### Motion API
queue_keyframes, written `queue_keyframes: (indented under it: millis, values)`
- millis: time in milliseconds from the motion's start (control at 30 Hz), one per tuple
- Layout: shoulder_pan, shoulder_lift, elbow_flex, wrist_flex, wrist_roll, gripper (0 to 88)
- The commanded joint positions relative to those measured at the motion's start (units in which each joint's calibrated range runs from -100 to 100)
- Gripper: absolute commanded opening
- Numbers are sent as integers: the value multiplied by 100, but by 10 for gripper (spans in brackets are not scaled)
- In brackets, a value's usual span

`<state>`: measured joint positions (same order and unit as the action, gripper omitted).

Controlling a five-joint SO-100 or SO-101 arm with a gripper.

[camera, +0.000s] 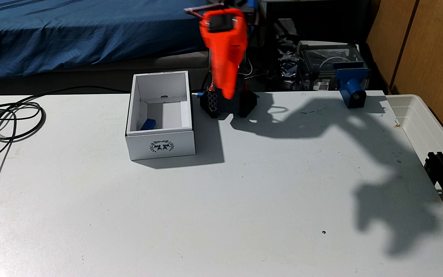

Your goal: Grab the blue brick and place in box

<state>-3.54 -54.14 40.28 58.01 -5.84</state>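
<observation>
Your blue brick (pixel 148 124) lay inside the box (pixel 160 145) near the table's (pixel 215 213) back edge. I could not tell if the gripper (pixel 227 94) was spread or pressed together.

White table (pixel 215 213), box (pixel 161 145), cables (pixel 10 119), arm base (pixel 228 106)

Box (pixel 161 145): matt white cardboard. Blue brick (pixel 148 124): smooth plastic. Table (pixel 215 207): matt, speckled. Gripper (pixel 227 94): orange plastic.
</observation>
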Motion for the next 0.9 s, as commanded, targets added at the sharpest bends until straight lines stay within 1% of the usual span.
queue_keyframes:
  millis: [0, 67, 133, 267, 300, 567, 700, 867]
  values:
    - [-262, -96, 240, -196, 176, 177]
    - [-352, -197, 480, -196, 208, 176]
    - [-441, -510, 799, -265, 276, 151]
    - [-619, -1753, 1607, -799, 303, 19]
    - [-664, -2108, 1820, -894, 303, 4]
    - [-834, -4400, 3523, -1118, 503, 8]
    - [-775, -4586, 3949, -1075, 639, 9]
    - [-530, -4586, 4251, -1153, 645, 14]
